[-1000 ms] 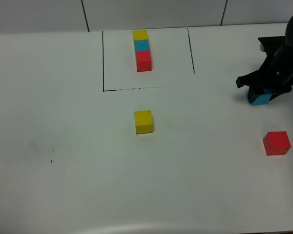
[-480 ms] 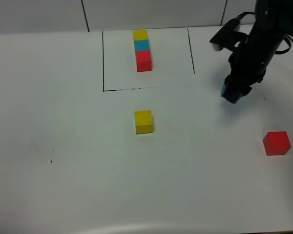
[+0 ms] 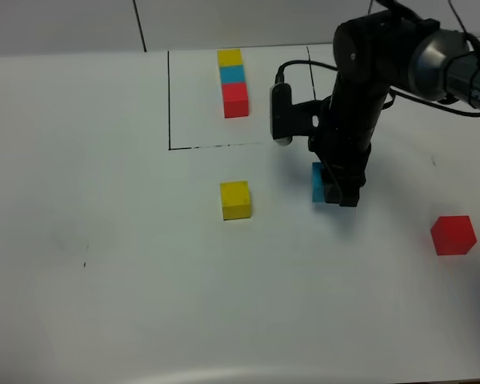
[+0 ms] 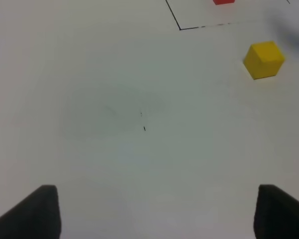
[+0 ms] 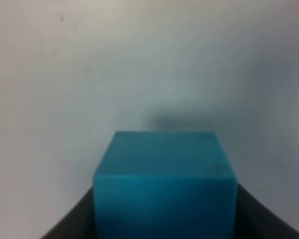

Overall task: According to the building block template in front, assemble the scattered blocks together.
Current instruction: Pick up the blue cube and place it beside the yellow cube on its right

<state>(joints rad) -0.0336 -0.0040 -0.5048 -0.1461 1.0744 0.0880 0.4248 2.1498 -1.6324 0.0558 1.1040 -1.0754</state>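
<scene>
White table (image 3: 104, 304) lies under everything. Across it your right arm (image 3: 360, 88) has swung a long way in the last second, from the far right edge in towards the middle. It now hangs just outside the near right corner of the black outline (image 3: 169, 100). Inside that outline the building block template (image 3: 234, 82) reads yellow, cyan-blue, red from far to near.

The cyan-blue block (image 3: 318, 182) has come along with the arm and now sits to the right of the yellow block (image 3: 235, 200), near it but not touching. The yellow block has not moved, and neither has the red block (image 3: 453, 235), which is well apart at the right. I judge you are partway through carrying the middle piece. It has still to be set against the yellow block, and the red one has still to be fetched.

Your right gripper (image 3: 333, 190) is clamped on the cyan-blue block. The right wrist view shows dark fingers tight against both its sides. Whether the block is clear of the table I cannot tell. Your left gripper (image 4: 159, 211) is idle over bare table, its fingers (image 4: 45, 211) standing wide apart and holding nothing.
</scene>
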